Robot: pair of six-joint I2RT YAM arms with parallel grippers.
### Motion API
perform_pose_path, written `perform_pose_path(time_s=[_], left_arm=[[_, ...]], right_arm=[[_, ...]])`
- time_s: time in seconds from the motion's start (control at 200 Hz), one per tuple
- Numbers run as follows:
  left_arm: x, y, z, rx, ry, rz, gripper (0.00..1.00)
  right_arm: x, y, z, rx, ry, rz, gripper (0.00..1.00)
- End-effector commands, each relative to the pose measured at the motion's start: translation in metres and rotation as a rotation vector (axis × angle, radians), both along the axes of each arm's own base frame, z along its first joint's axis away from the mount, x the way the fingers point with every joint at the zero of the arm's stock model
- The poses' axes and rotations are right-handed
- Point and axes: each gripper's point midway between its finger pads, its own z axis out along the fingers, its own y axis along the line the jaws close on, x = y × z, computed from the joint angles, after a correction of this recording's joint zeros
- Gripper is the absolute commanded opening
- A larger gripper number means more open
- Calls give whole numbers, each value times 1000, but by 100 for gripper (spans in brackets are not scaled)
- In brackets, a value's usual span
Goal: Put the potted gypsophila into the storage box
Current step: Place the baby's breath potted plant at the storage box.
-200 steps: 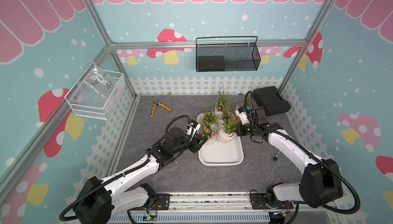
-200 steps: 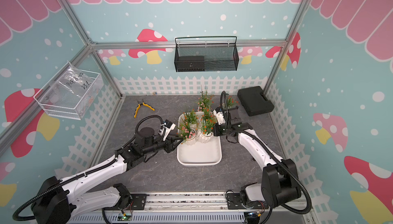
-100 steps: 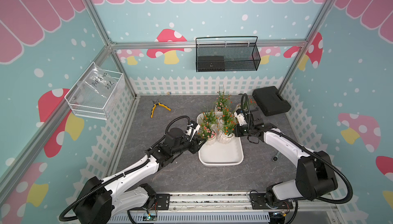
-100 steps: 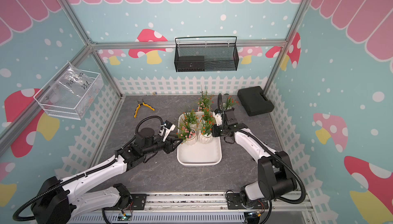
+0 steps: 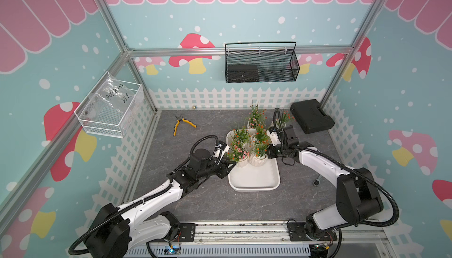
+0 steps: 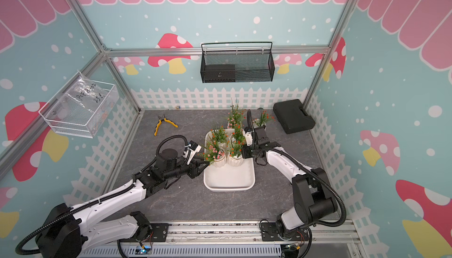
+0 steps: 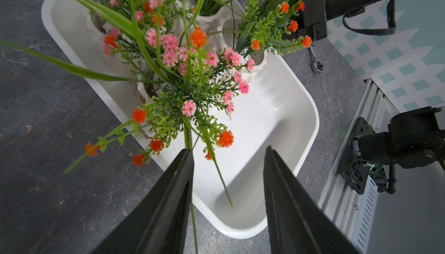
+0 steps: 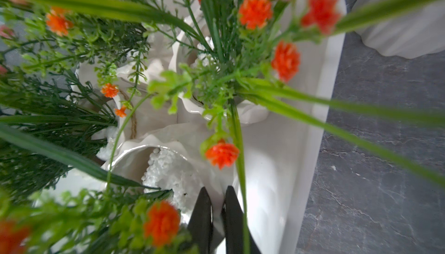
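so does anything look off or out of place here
Nothing looks spilled. Two stray tools: yellow pliers lie on the table at its far left, and a small ratchet lies right of the tray. Also, one potted plant and a second potted plant stand behind the tray, on the table rather than in it.

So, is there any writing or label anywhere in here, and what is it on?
"Pet 8.02": handwritten on the clear plastic bag in the white wire basket; digits uncertain.
"25" and an unreadable mark: second line, same bag.
Pale mark on the black box in the black mesh basket: too small to read.
Nothing else legible.
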Motion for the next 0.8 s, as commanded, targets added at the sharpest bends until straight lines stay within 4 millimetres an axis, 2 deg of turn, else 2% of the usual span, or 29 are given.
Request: perform_pose_path(time_s=[0.0,0.275,0.53,0.665,0.796], left_arm=[[-1,0,1,-15,-1,-6,48],[-1,0,-2,-12,4,-9,49],[0,2,-5,0,8,1,49],[-1,2,-3,-3,5,2,48],[-1,4,-2,-7,0,7,49]], right_arm=[[14,13,16,35,-66,12,5],[20,16,12,25,-58,7,6],[20,19,6,21,-39,11,20],[18,18,12,31,-48,7,25],[15,14,28,38,-85,-10,26]])
